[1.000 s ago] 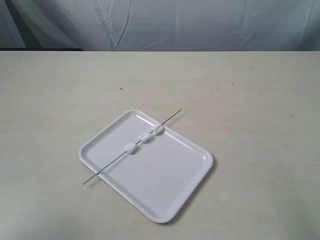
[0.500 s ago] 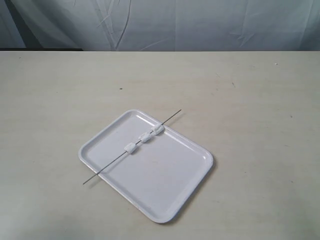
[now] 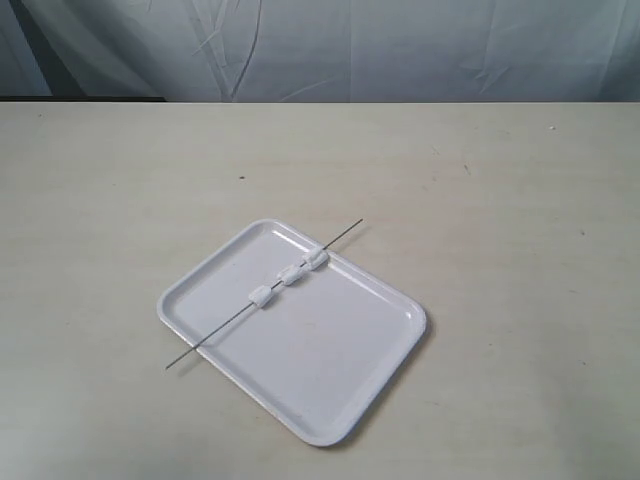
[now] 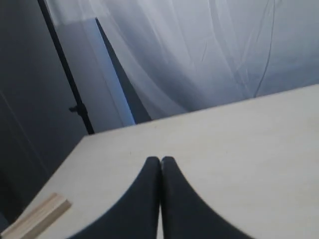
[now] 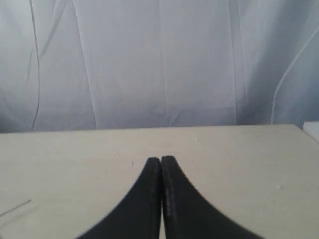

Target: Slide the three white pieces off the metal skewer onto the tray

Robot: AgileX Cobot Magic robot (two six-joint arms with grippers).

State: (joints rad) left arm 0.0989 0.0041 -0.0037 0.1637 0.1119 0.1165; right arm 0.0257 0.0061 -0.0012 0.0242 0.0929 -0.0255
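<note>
Between the earlier pictures and this one nothing has changed in the exterior view: no thing has shifted and no arm has come into the scene. For the task this means that the work is not yet begun.

The tray (image 3: 330,370) lies turned at an angle on the tabletop (image 3: 500,200), a little left of the middle and toward the near side. The metal skewer (image 3: 215,338) rests across its far-left part on a diagonal. Its near-left end sticks out past the left rim over the tabletop, and its far-right end sticks out past the far rim. The three white pieces (image 3: 292,274) are threaded on it in a row, close together. Two are over the tray floor and the farthest one sits just at the far rim.

The left fingers (image 4: 144,199) are pressed together with nothing between them, above bare tabletop. The right fingers (image 5: 144,199) are pressed together in the same way and hold nothing. In both wrist views I see mostly tabletop and the pale curtain (image 3: 400,50) behind.

In my judgement both arms are well apart from the tray. First the fingers must part, and then one arm probably needs to hold the thin skewer while the other pushes the pieces off.
</note>
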